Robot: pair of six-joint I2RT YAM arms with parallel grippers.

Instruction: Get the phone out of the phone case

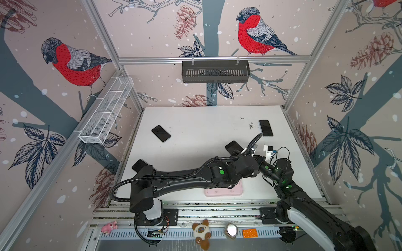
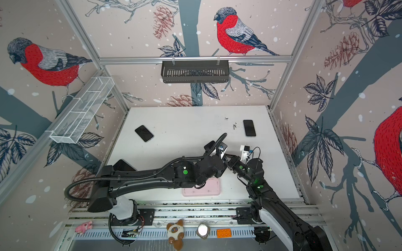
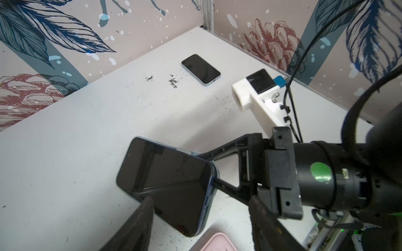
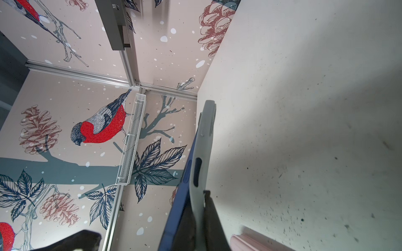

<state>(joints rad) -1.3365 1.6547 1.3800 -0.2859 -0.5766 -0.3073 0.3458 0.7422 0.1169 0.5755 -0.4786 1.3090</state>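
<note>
My right claw (image 3: 210, 169) is clenched on the rim of the phone case (image 4: 200, 152), a matte grey shell with a slotted cut-out in its side wall. The phone (image 3: 165, 173), a glossy black slab with a blue frame and rounded corners, hangs tilted in that grip over the front-centre of the desk (image 1: 195, 121). In the right wrist view its blue edge shows alongside the grey wall. My left claw (image 3: 200, 196) is released, its dark fingers (image 3: 139, 221) spread to either side of the phone. One fingertip overlaps the screen's edge; I cannot tell whether it touches. A pink rounded-corner piece (image 1: 224, 191) lies flat just in front. On the scuffed white surface farther back, the back-left phone (image 1: 161, 133) and the back-right phone (image 1: 265, 128) lie flat and well apart.
</note>
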